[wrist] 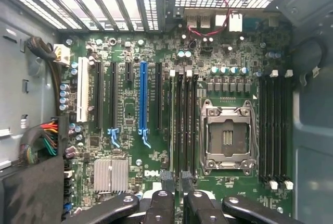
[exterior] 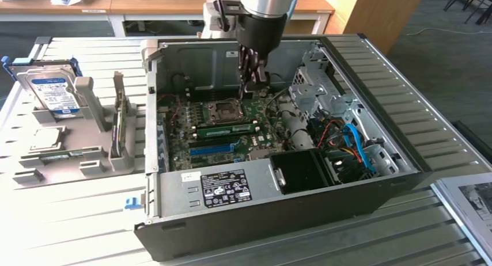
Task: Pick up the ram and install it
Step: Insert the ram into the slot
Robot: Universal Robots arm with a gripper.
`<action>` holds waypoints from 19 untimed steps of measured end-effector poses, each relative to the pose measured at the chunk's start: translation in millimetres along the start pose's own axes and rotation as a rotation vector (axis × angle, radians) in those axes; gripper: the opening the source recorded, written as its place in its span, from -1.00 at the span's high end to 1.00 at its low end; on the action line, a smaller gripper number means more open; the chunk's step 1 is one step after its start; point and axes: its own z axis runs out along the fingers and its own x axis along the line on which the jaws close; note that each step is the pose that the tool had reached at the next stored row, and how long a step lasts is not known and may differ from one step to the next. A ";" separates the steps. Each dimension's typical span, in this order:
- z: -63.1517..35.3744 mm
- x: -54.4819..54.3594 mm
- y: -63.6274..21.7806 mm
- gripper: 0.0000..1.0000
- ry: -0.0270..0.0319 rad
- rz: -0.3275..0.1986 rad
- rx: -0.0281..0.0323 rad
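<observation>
The ram, a narrow green stick with black chips, stands on edge in a memory slot on the motherboard inside the open computer case. In the wrist view the ram is a thin pale line seen edge-on beside the black slots. My gripper hangs above the board, over the stick's end nearer the exterior view's right. Its fingertips are apart, with bare board showing between them and nothing held.
A blue slot lies just in front of the ram, and the CPU socket just behind it. Drive cages and cables crowd the case on the exterior view's right. A grey stand outside holds a hard drive and a thin upright board.
</observation>
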 end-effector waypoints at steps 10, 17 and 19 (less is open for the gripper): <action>-19.2 0.0 0.1 0.62 0.0024 0.000 -0.0002; -29.0 0.0 0.3 0.62 0.0031 0.000 -0.0002; -29.0 0.0 0.3 0.62 0.0030 0.000 -0.0001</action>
